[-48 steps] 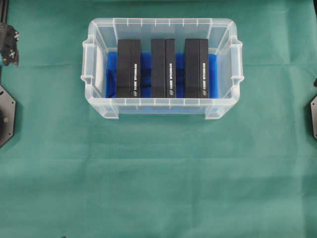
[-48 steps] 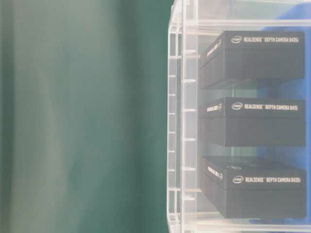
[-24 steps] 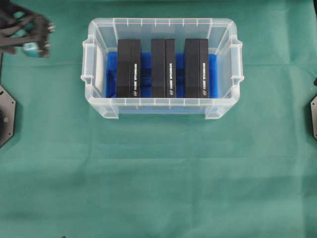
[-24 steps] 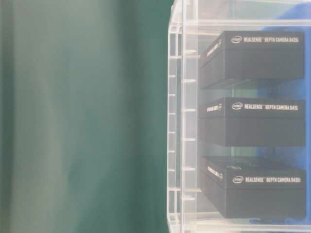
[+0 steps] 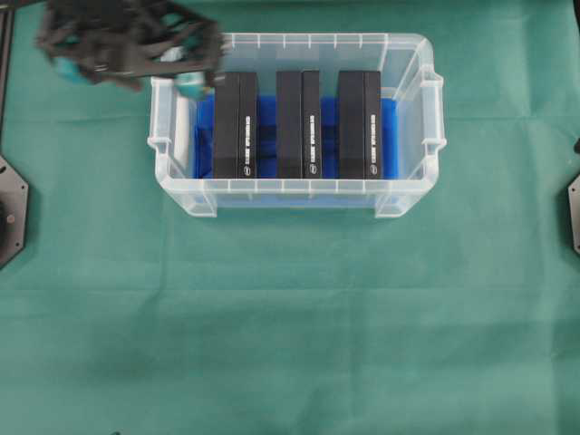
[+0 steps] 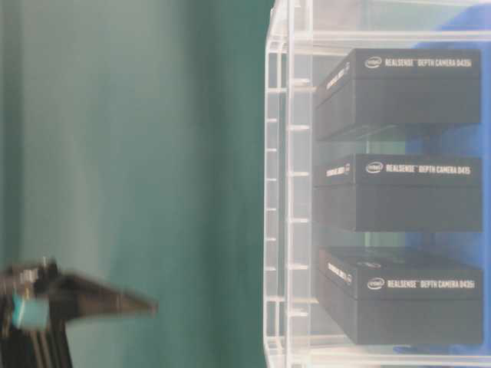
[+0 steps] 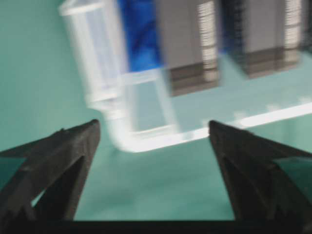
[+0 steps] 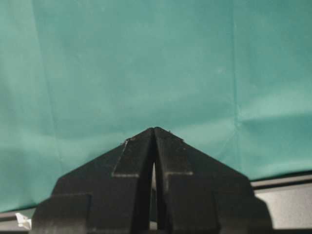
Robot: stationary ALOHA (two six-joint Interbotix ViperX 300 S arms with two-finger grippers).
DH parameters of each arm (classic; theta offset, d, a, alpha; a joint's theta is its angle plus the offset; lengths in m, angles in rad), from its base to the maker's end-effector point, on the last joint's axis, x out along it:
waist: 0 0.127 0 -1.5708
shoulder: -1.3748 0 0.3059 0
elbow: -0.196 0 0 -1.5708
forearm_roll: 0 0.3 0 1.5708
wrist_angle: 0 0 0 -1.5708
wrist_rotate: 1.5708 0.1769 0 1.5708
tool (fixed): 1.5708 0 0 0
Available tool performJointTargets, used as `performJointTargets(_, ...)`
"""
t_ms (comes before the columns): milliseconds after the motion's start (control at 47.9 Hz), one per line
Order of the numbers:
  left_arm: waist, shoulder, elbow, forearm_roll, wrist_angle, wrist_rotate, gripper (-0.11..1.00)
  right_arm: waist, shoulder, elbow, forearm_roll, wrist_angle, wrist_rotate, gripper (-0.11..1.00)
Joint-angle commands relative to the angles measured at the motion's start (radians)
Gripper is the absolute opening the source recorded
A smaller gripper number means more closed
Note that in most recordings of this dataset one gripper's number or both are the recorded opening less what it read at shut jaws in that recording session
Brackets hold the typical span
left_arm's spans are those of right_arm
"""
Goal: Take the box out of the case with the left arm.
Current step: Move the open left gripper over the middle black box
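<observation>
Three black boxes (image 5: 236,125), (image 5: 298,125), (image 5: 360,125) stand side by side on the blue floor of the clear case (image 5: 299,194). My left gripper (image 5: 127,77), blurred, hangs over the case's far-left corner, open wide and holding nothing. One teal pad (image 5: 188,82) is above the case's left end and the other (image 5: 65,71) is outside it. In the left wrist view the left gripper (image 7: 152,124) frames the case's corner (image 7: 122,139) and two blurred boxes (image 7: 187,48). My right gripper (image 8: 154,129) is shut over bare green cloth.
Green cloth (image 5: 290,317) covers the table around the case. Black arm bases sit at the left edge (image 5: 9,208) and the right edge (image 5: 573,213). At table level one left finger (image 6: 100,300) shows low beside the case wall (image 6: 288,192).
The left gripper has swept in from the left edge to the case's far-left corner, staying open. The boxes, the case and the right gripper have not moved.
</observation>
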Motion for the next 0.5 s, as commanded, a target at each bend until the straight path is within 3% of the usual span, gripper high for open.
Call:
performJointTargets(0,-0.018,0.046,-0.089,0.003,0.0,-0.012,0.97,-0.002,0.003,-0.026,-0.005,-0.003,0.002,0.0)
performJointTargets(209,-0.049,0.196,-0.241,0.002,-0.002,-0.06,0.97,-0.002,0.003,-0.025,-0.008,-0.002,0.002,0.0)
performJointTargets(480,-0.055,0.348,-0.426,0.003,0.011,-0.066,0.97,-0.002,0.005,-0.018,-0.014,-0.002,0.002,0.0)
